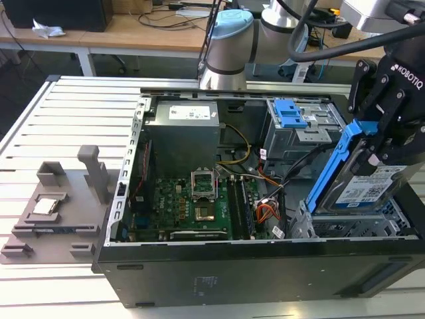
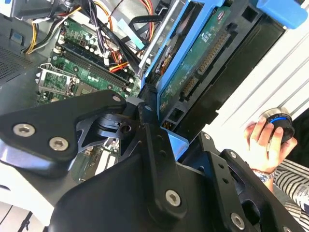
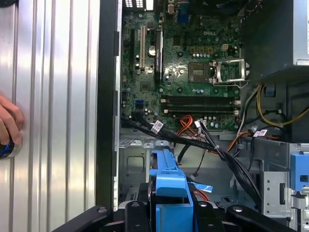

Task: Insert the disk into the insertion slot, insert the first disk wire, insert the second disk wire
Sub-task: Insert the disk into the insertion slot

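Disk (image 1: 364,186), framed in blue, is clamped in the part-open hand (image 1: 375,136), hung tilted just beneath it over the insertion slot (image 1: 345,227); its edges are best squared with the slot's walls, cables (image 3: 208,143) kept clear.

Cameras around the open case (image 1: 232,279)
Exterior view looks down from above; both wrist views, close in, share the motherboard (image 3: 183,72) (image 2: 77,72).

In the exterior view the disk (image 1: 362,183) hides much of the insertion slot (image 1: 335,227), while the gripper (image 1: 375,143) covers the disk's top edge and runs off the exterior view's right. In the first wrist view a person's hand (image 3: 8,126) is cut by the frame edge.
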Motion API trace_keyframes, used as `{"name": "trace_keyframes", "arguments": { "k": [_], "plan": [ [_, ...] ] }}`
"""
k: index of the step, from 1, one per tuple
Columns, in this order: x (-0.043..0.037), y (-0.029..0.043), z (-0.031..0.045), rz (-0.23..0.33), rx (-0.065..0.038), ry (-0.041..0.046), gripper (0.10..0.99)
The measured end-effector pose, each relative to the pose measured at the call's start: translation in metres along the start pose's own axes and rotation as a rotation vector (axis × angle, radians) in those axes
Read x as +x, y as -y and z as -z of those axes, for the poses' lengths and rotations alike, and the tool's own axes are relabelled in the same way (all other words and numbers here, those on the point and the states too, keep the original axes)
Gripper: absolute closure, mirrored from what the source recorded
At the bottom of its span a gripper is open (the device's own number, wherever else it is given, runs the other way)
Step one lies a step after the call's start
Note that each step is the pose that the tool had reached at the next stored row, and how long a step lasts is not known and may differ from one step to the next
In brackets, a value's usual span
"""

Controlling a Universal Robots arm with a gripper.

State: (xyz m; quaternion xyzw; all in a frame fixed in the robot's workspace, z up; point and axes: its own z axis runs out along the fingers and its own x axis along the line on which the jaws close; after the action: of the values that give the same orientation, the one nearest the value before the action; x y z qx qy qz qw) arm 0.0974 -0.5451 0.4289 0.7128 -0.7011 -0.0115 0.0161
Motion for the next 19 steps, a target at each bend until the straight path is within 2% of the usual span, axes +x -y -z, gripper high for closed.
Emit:
{"name": "trace_keyframes", "arguments": {
  "k": [6, 11, 19],
  "plan": [
    [-0.0002, -0.003, -0.0004, 0.0, 0.0, -0.0004, 0.718],
    [-0.0002, -0.0028, -0.0084, 0.0, 0.0, -0.0006, 0.718],
    [-0.0002, -0.0025, -0.0161, 0.0, 0.0, -0.0006, 0.718]
  ]
}}
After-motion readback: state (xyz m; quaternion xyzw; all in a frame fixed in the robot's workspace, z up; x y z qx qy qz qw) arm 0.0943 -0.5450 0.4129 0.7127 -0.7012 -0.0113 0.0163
